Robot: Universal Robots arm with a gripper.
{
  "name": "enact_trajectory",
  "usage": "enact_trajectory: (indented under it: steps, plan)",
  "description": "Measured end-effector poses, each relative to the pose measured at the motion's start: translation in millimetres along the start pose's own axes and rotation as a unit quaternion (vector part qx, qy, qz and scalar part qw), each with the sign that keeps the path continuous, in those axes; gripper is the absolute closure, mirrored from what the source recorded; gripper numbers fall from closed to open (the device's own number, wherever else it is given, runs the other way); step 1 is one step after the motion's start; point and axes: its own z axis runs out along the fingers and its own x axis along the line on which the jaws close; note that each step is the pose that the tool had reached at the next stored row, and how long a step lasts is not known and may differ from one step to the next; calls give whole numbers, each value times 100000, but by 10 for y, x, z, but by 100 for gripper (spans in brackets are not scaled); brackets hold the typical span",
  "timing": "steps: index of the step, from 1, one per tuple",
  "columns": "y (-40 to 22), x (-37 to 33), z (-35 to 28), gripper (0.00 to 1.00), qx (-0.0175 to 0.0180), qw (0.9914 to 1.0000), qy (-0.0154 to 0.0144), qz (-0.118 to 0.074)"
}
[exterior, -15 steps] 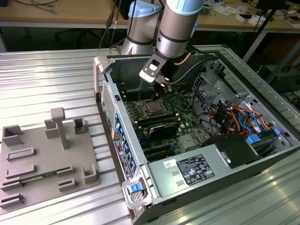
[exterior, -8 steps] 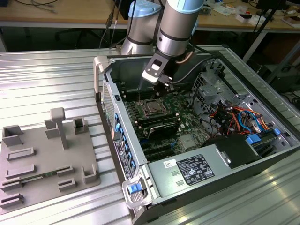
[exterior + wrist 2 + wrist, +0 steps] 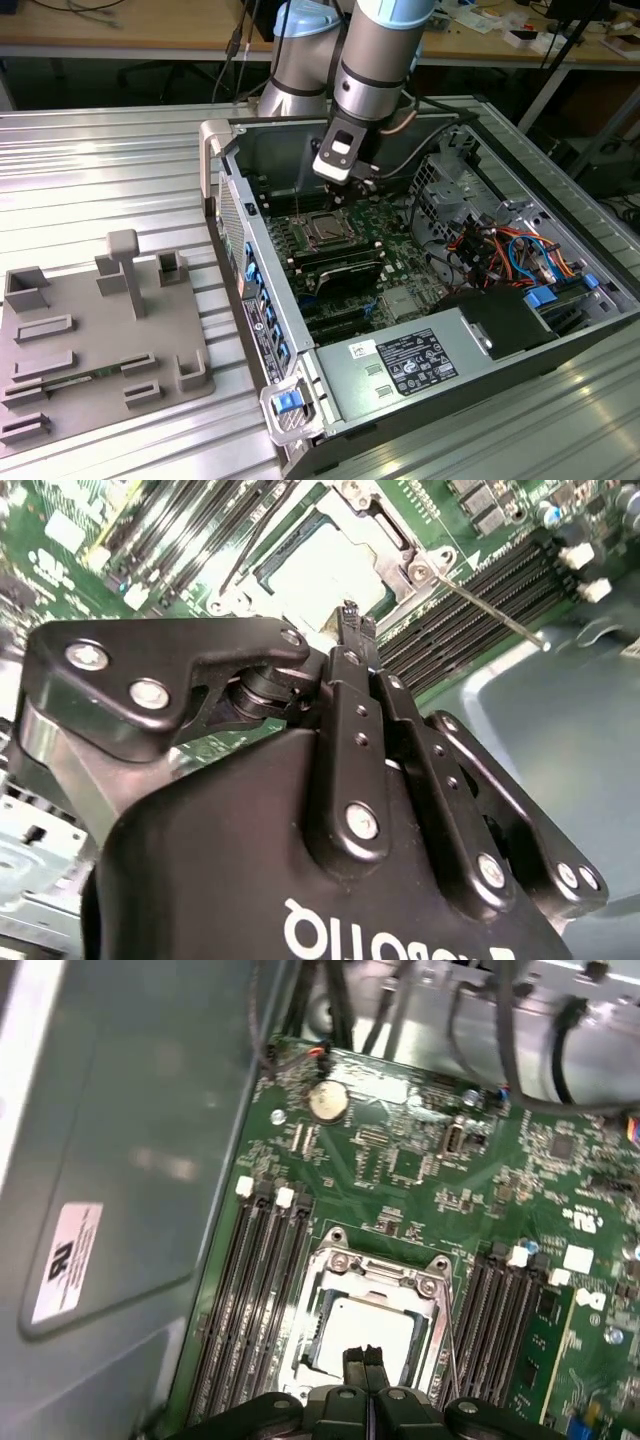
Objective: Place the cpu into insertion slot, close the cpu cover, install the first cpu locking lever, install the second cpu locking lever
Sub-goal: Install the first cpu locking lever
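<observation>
The cpu point(image 3: 352, 1328) lies silver side up in the insertion slot point(image 3: 325, 230) on the green motherboard point(image 3: 400, 1170). The silver cpu cover point(image 3: 380, 1272) lies flat around it, and the chip shows through the cut-out centre. My gripper point(image 3: 365, 1358) hovers just above the socket's edge, its thin black fingertips point(image 3: 352, 620) pressed together with nothing between them. In the second wrist view the cpu point(image 3: 320, 570) sits beyond the tips. A thin wire locking lever point(image 3: 490, 605) juts out from the socket's corner, raised over the memory slots. In the exterior view the gripper point(image 3: 352, 188) hangs inside the open computer case.
Long black memory slots point(image 3: 250, 1290) flank the socket on both sides. The case's grey wall point(image 3: 130, 1160) stands close by. A grey labelled power supply box point(image 3: 400, 365) and bundled cables point(image 3: 510, 250) sit at the exterior view's right. A grey fixture plate point(image 3: 90, 340) lies outside the case.
</observation>
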Motion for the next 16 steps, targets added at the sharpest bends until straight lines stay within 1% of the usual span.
enact_trajectory:
  steps: [1, 2, 3, 4, 6, 8, 9, 11, 12, 14, 15, 16]
  plan:
    - [0, 0, 0, 89, 0, 99992, 25, -1283]
    - [0, 0, 0, 89, -3, 99976, 43, -2180]
    - [0, 0, 0, 89, -6, 99920, 83, -4007]
    - [0, 0, 0, 89, -9, 99882, 100, -4846]
    - [0, 0, 0, 89, -14, 99779, 140, -6644]
    - [0, 0, 0, 89, -16, 99639, 176, -8490]
    - [0, 0, 0, 89, -19, 99556, 194, -9413]
    - [0, 0, 0, 89, -25, 99295, 248, -11852]
    - [0, 0, 0, 89, -25, 99205, 262, -12582]
    - [0, 0, 0, 89, -31, 98947, 304, -14471]
    - [0, 0, 0, 89, -33, 98693, 335, -16113]
    - [0, 0, 0, 89, -38, 98411, 371, -17752]
